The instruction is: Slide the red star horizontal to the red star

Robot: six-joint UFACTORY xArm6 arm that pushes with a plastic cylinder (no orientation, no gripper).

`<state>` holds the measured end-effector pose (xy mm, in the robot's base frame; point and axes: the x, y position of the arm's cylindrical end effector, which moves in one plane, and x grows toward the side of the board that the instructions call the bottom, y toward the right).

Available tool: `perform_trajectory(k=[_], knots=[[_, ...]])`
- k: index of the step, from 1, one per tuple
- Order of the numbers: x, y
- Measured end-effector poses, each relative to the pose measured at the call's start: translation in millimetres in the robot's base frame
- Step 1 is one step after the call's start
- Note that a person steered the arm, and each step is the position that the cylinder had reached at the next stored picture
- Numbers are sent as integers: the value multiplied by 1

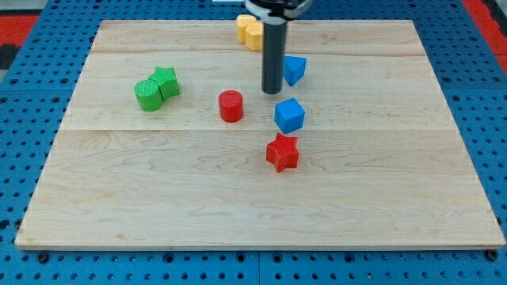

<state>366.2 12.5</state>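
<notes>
Jaws: the arm is carrying none, so nothing is being grasped or released; it is ending in a straight dark rod (273,51) coming down from the view's top.
My tip (272,93): it is resting on the surface just left of the upper blue block and above the blue cube, touching neither as far as the view is showing.
Upper blue block (295,70): it is sitting just right of the rod, its left edge partly hidden behind it; its shape is hard to make out.
Blue cube (289,115): it is lying below my tip and slightly to the view's right, just above the red star.
Red star (283,152): it is sitting near the middle of the surface, just below the blue cube and well below my tip.
Red cylinder (230,105): it is standing upright, left of my tip and apart from it.
Yellow blocks (250,32): two are touching near the top edge, partly hidden behind the rod.
Green blocks (156,88): a cylinder and a star are touching, well to the left.
Surface (158,206): a pale wooden board is lying on a blue pegboard (32,95).
</notes>
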Motion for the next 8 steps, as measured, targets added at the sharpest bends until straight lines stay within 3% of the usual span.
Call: perform_trajectory(k=[2, 3, 5, 7, 8], knots=[[63, -104], [106, -118], [55, -140], [73, -221], [93, -184]])
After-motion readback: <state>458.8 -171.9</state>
